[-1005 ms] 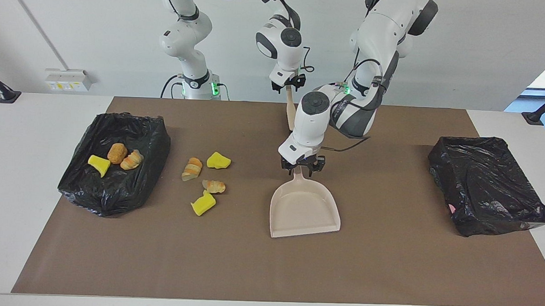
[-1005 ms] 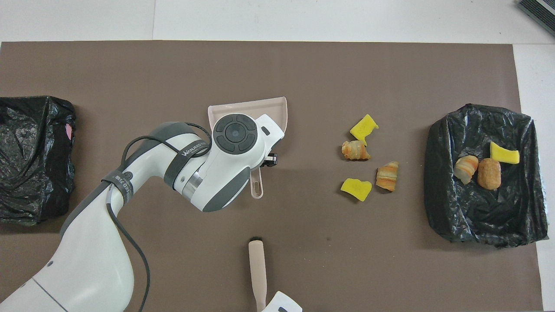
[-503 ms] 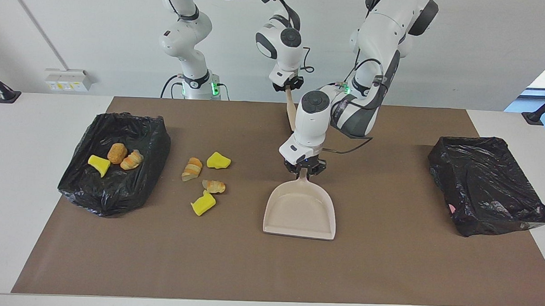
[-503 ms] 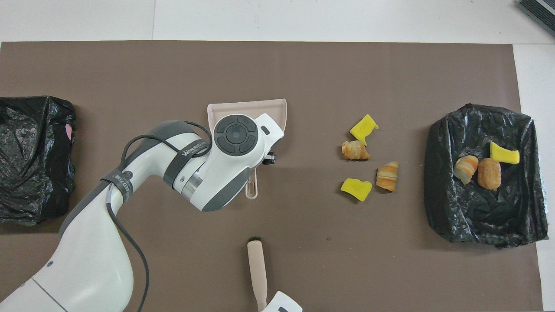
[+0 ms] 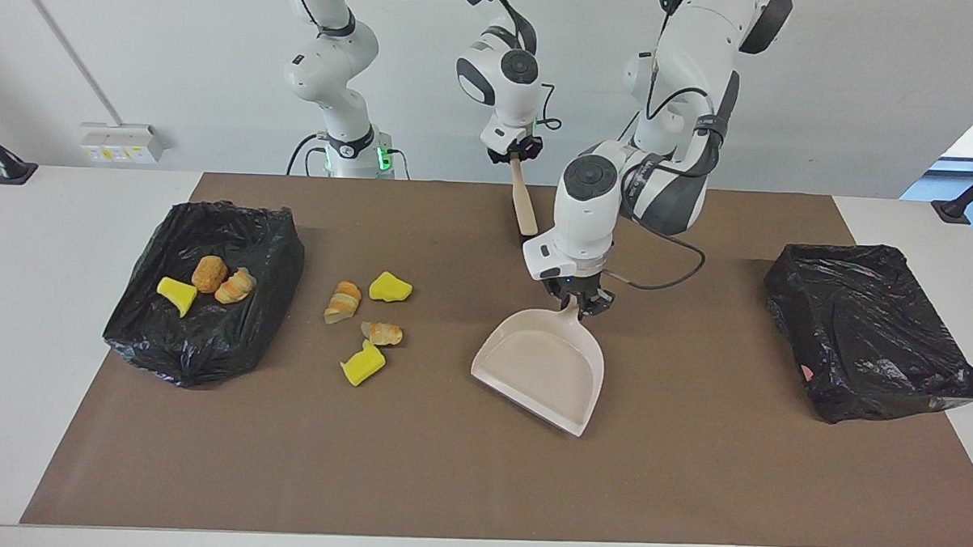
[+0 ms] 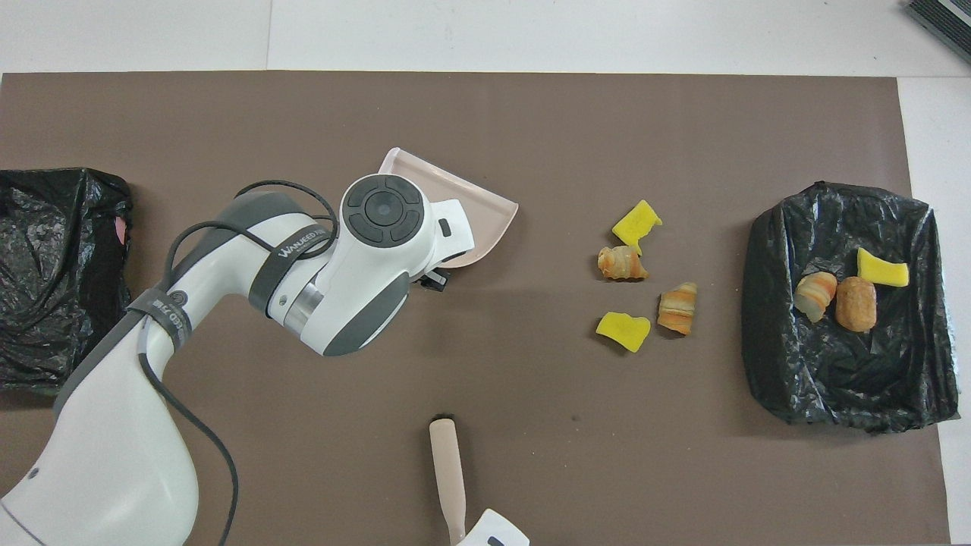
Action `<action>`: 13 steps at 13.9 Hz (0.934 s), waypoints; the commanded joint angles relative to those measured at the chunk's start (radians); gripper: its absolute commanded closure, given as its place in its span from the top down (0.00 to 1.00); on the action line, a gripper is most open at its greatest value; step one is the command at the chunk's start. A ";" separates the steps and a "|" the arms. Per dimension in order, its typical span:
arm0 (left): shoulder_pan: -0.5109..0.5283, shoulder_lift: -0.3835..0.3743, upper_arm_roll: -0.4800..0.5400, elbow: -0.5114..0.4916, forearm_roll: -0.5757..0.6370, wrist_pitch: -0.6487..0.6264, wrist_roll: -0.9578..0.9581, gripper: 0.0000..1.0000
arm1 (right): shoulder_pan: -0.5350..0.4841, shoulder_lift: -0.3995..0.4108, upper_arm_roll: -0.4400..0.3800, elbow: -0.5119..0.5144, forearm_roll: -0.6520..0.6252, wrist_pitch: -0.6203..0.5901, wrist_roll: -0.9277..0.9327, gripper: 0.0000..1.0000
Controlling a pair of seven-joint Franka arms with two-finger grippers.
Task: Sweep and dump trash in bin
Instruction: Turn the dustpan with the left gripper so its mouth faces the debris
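Left gripper (image 5: pixel 580 307): it is closed on the handle of the beige dustpan (image 5: pixel 541 368), above the middle of the brown mat (image 5: pixel 447 474). In the overhead view the arm's wrist covers the gripper and most of the pan.
Dustpan: it is turned slantwise, with the open mouth pointing away from the robots and toward the right arm's end of the table. I cannot tell if its edge touches the mat.
Right gripper (image 5: pixel 514 155): it is closed on the end of a beige brush handle (image 5: pixel 524 203), close to the robots' edge of the mat. The handle reaches out nearly level over the mat, away from the robots. The brush head shows beside the left arm in the facing view.
Trash on the mat: four pieces lie together, between the dustpan and the bin at the right arm's end. They are two yellow sponge chunks (image 5: pixel 390 287) (image 5: pixel 362 366) and two bread-like pieces (image 5: pixel 343 302) (image 5: pixel 382 333).
Trash in the bin: three pieces, one yellow chunk (image 5: pixel 177 294) and two bread-like pieces (image 5: pixel 209 273) (image 5: pixel 236 286), lie inside the black-lined bin (image 5: pixel 201 340) at the right arm's end of the table.
Second bin (image 5: pixel 869 331): also lined with a black bag, it stands at the left arm's end of the table, well apart from the dustpan.
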 commanded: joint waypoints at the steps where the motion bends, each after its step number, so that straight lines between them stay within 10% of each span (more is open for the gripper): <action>1: 0.016 -0.028 -0.005 -0.015 0.009 -0.018 0.224 0.00 | 0.001 -0.007 0.001 0.003 0.020 0.015 0.028 0.00; 9: 0.020 -0.040 -0.005 -0.049 0.040 0.001 0.521 0.00 | -0.010 -0.004 0.001 -0.005 0.020 0.029 0.003 0.00; 13: 0.036 -0.062 -0.005 -0.099 0.040 0.060 0.630 0.00 | -0.017 0.024 0.001 -0.006 0.045 0.073 -0.014 0.28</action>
